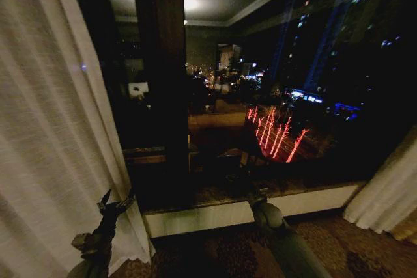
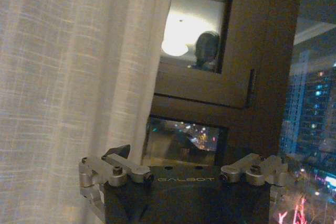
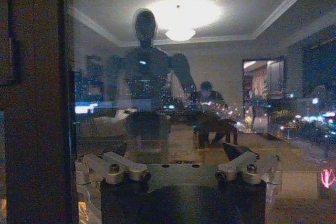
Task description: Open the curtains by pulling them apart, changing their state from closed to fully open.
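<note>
The curtains stand pulled apart. The left sheer panel (image 1: 45,128) covers the left side of the head view, and the right panel (image 1: 388,193) is bunched at the far right. Between them is dark window glass. My left gripper (image 1: 115,203) is low by the left panel's inner edge and open. In the left wrist view the gripper (image 2: 184,156) has its fingers spread wide, with the curtain (image 2: 68,87) beside one finger and no fabric between them. My right gripper (image 1: 251,190) is near the sill at the middle. It (image 3: 176,150) is open and faces the glass.
A dark vertical window frame post (image 1: 166,76) stands just right of the left panel. A pale sill (image 1: 215,216) runs below the glass, and patterned carpet (image 1: 339,245) lies under it. The glass reflects the robot and the lit room behind.
</note>
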